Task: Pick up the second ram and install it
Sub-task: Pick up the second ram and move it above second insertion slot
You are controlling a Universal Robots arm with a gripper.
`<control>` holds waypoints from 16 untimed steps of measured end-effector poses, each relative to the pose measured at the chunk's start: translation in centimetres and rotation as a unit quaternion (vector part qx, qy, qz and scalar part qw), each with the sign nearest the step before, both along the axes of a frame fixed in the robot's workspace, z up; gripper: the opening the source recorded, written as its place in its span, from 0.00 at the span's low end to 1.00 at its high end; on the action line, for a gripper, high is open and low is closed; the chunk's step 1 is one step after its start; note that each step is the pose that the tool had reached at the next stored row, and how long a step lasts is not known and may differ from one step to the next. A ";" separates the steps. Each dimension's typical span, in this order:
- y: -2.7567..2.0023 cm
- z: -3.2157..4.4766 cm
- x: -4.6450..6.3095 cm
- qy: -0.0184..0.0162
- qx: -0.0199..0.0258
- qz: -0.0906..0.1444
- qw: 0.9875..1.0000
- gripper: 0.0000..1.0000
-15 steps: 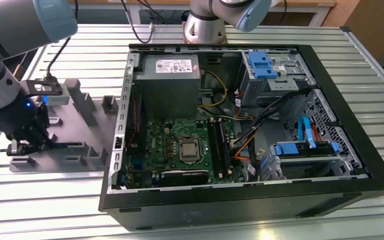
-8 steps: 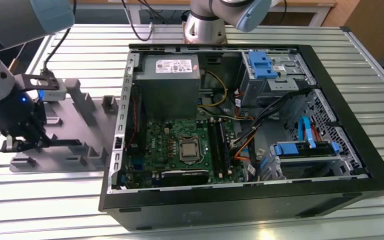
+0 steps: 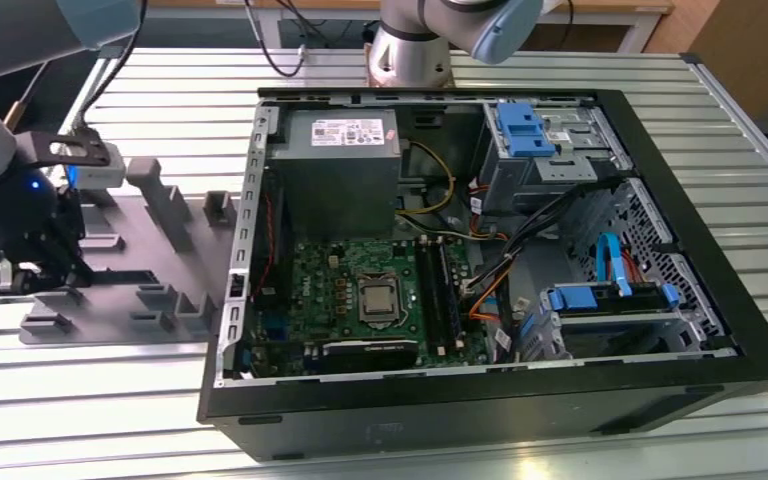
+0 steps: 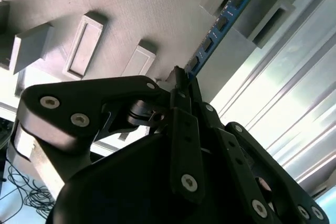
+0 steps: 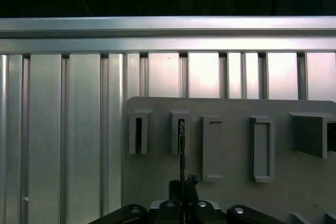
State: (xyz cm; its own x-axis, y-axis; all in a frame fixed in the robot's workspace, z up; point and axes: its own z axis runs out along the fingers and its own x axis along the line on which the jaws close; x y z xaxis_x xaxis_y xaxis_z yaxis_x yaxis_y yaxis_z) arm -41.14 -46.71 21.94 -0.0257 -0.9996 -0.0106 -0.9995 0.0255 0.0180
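Slatted aluminium table [image 3: 157,90] carries the whole setup. At the left of the exterior view, the gripper [image 3: 37,275] hangs low over the gray tray [image 3: 117,262], well apart from the open case [image 3: 704,260] that fills the centre and right. In the second wrist view the fingers [image 4: 184,103] are pressed together, pinching the near end of the ram [image 4: 223,17]. The blue stick runs from them toward the upper right of that frame, and its far end sits above a tray post. In the first wrist view the ram [image 5: 181,150] appears edge-on as a thin dark line rising from the gripper at bottom centre over the second post from the left. Judgement: the grasp is made and the stick is lifted clear of its tray slot, so the pick-up is done. Moving it to the case and seating it are undone. The motherboard [image 3: 324,280] lies at lower centre of the exterior view, with its memory slots [image 3: 435,290] just to its right. Cannot tell whether a stick already sits there.
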 end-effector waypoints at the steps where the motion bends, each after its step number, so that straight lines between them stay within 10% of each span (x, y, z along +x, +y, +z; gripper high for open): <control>1: 0.00 0.34 0.0 0.000 0.000 0.000 1.000 0.14; 16: 0.00 6.74 0.0 0.000 0.000 0.000 1.000 0.14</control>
State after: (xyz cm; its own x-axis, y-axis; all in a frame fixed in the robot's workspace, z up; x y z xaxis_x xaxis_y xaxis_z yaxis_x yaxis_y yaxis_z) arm -41.14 -46.71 28.68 -0.0257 -0.9996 -0.0106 -0.9995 0.0255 0.0179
